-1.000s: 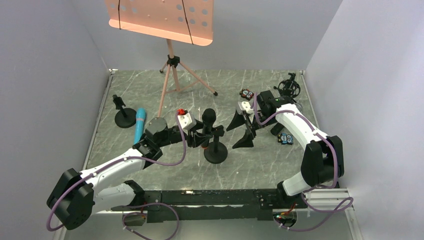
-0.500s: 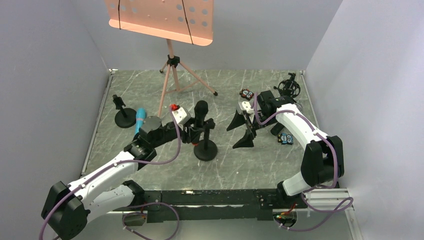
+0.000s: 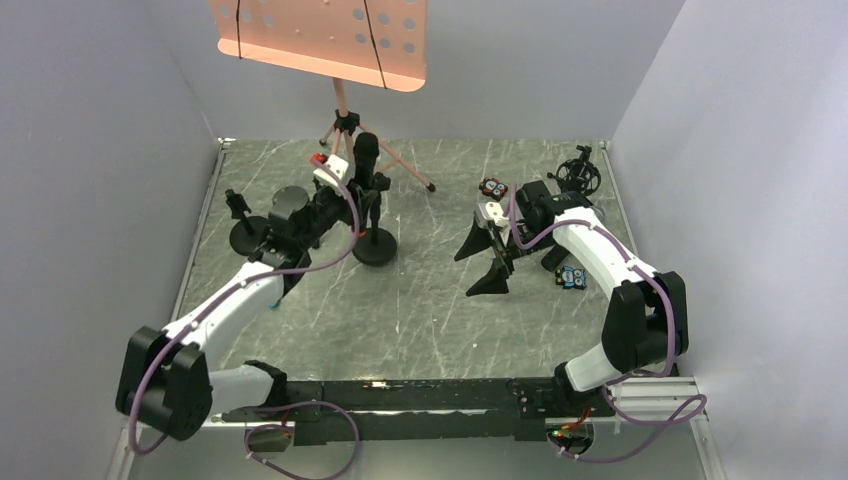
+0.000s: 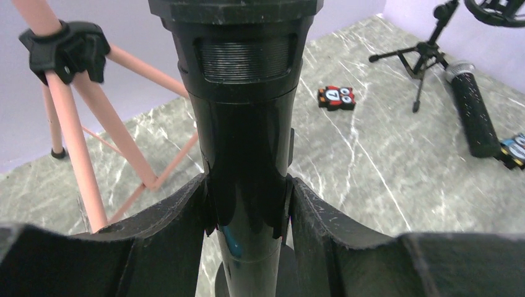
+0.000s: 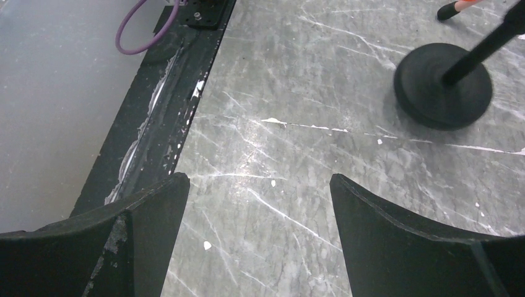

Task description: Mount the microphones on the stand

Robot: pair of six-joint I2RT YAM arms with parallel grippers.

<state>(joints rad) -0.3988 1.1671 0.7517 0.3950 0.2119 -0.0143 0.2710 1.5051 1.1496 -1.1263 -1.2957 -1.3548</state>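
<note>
**Top and wrist views, largest to smallest.**
- Worktop (image 3: 420, 320) ×1, grey marble.
- Music stand (image 3: 320, 35) ×1, pink; top cut off by the frame.
- Arms ×2.
- Mic stands ×3:
  - round-base stand (image 3: 375, 247), far left-centre;
  - small stand (image 3: 243, 235) at left edge, partly behind left arm;
  - tripod stand (image 3: 578, 175), far right.
- Mics seen ×2:
  - black mic (image 3: 366, 152), upright in round-base stand, left hand (image 4: 247, 210) clenched on its body;
  - silver-head mic (image 4: 472, 114), lying nr tripod stand.
- Right hand (image 5: 260, 204): released, over bare worktop.
- Blocks ×2: far block (image 3: 492, 187), near block (image 3: 570, 277); markings too small to read.
</note>
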